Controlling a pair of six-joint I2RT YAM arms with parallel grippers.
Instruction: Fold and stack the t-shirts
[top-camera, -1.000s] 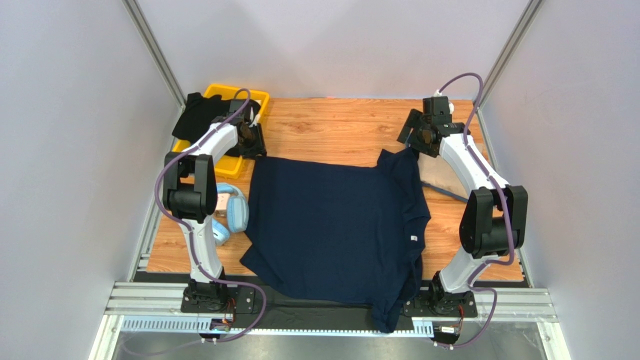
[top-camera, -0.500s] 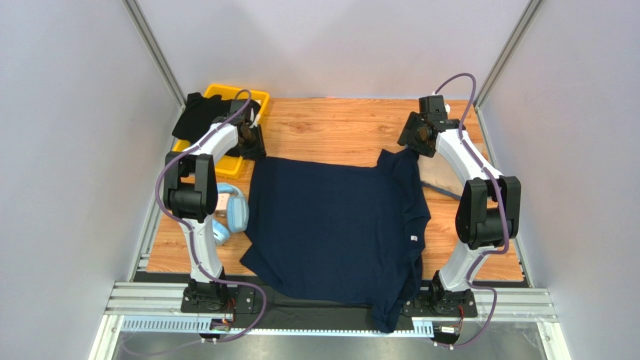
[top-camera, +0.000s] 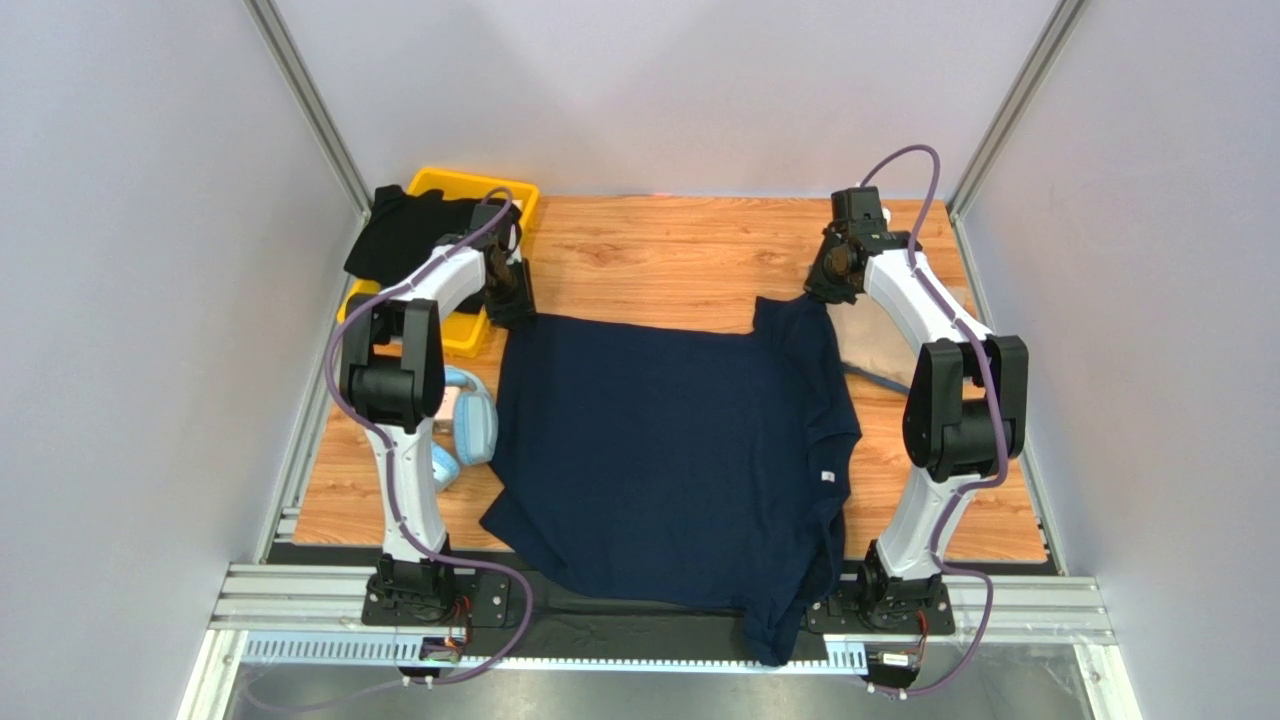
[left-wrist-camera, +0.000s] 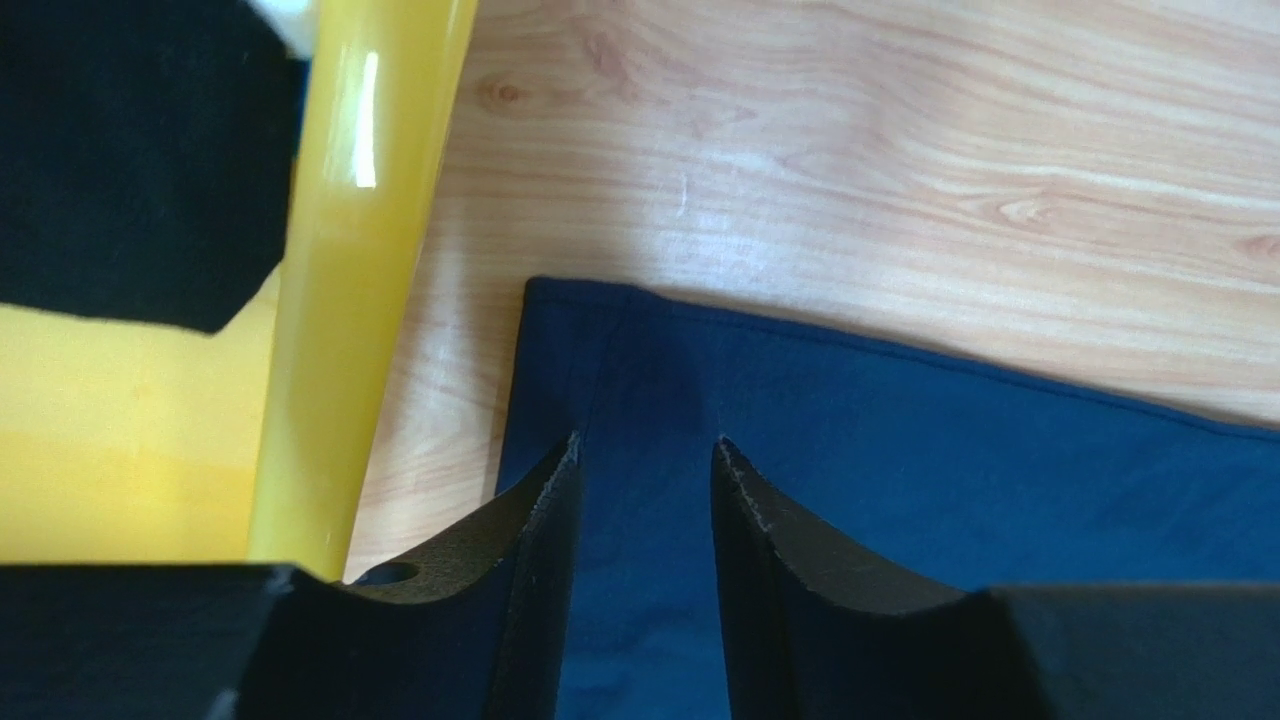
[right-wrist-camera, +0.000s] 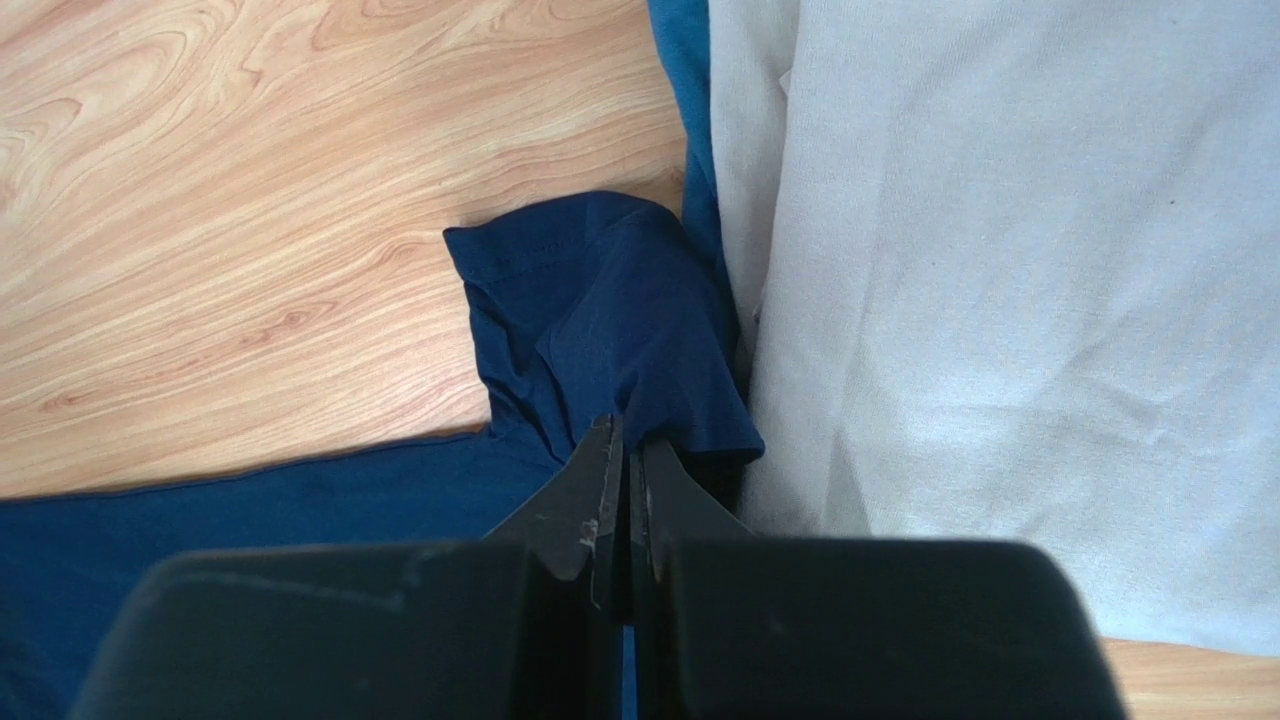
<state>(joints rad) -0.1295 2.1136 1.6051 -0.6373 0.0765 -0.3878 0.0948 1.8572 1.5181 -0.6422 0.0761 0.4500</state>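
A dark navy t-shirt (top-camera: 669, 450) lies spread flat over the middle of the wooden table, its near hem hanging over the front edge. My left gripper (top-camera: 516, 308) stands open over its far left corner, and in the left wrist view the two fingertips (left-wrist-camera: 564, 465) straddle navy cloth (left-wrist-camera: 932, 480) just inside the hem. My right gripper (right-wrist-camera: 624, 428) is shut on a raised fold of navy cloth (right-wrist-camera: 601, 300) at the far right corner. A beige t-shirt (right-wrist-camera: 1022, 300) lies right beside it. A black t-shirt (top-camera: 394, 233) drapes over the bin.
A yellow plastic bin (top-camera: 451, 188) sits at the far left corner, its wall (left-wrist-camera: 353, 225) close to my left fingers. Light blue headphones (top-camera: 469, 420) lie on the table left of the navy shirt. Metal frame posts rise at both back corners.
My right gripper has closed on the navy cloth and shifted slightly toward the back. My left arm has lowered toward the shirt's far left corner, still open.
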